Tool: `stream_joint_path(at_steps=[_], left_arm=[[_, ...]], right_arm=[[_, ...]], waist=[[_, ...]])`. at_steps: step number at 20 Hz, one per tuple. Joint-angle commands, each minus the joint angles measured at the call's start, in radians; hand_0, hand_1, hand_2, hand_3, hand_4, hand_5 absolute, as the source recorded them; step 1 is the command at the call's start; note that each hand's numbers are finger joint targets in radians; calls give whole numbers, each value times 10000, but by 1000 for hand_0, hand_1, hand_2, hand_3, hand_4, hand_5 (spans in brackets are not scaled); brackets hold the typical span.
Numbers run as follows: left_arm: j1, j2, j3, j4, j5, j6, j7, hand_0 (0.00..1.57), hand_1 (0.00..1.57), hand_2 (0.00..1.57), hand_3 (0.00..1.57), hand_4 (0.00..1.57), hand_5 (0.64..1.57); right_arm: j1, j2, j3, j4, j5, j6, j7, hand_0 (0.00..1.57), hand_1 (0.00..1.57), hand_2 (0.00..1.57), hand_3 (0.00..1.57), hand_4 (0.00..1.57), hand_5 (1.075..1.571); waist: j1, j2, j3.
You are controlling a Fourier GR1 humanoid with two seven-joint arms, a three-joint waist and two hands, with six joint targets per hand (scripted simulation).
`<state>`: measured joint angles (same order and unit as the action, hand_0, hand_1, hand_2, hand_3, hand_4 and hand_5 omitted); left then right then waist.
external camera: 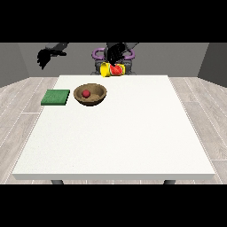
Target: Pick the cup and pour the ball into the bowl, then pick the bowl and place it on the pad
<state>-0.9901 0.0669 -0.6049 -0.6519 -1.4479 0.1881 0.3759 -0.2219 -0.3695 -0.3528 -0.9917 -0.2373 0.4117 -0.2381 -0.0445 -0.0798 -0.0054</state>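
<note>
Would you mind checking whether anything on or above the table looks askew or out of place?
Only the yellow cup: it is tipped sideways in the robot hand near the table's far edge. The red ball lies inside the bowl, nothing spilled.

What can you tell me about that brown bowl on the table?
The brown bowl looks wooden, round and shallow, with a darker inside. It sits upright on the white table, near the far edge, just right of the green pad without touching it. A small red ball rests inside. No hand touches it.
</note>
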Motion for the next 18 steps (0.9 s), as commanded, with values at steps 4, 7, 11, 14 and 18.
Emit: stream_joint_path(at_steps=[4,7,11,14,18], left_arm=[[1797,-505,3558,-1754,4118,2505,-337,1023,1023,1257,941,1391,1300],[2640,-651,4553,-2630,6633,3288,-824,0,0,0,0,630,1569],[3547,-662,4816,-4017,9837,3240,-2492,0,0,0,0,0,1553],[4368,-666,4606,-4844,11816,2551,-3970,0,0,0,0,0,1563],[5088,-668,4766,-5229,12988,1014,-5951,0,0,0,0,0,1565]], right_arm=[[388,-86,-344,-6,-64,-380,-18,0,0,0,0,225,1565],[-72,499,-20,-277,-102,-432,-118,0,0,0,0,351,1568],[-697,940,135,-499,84,-1147,-144,0,0,0,0,282,1567],[-948,1510,374,-705,473,-2117,-85,0,0,0,0,252,1571],[-1248,1983,230,-623,431,-2950,-37,0,0,0,0,295,1570]], waist=[[967,234,-73],[559,1330,-208],[667,2032,-135],[1030,2227,-63],[1765,2716,22]])
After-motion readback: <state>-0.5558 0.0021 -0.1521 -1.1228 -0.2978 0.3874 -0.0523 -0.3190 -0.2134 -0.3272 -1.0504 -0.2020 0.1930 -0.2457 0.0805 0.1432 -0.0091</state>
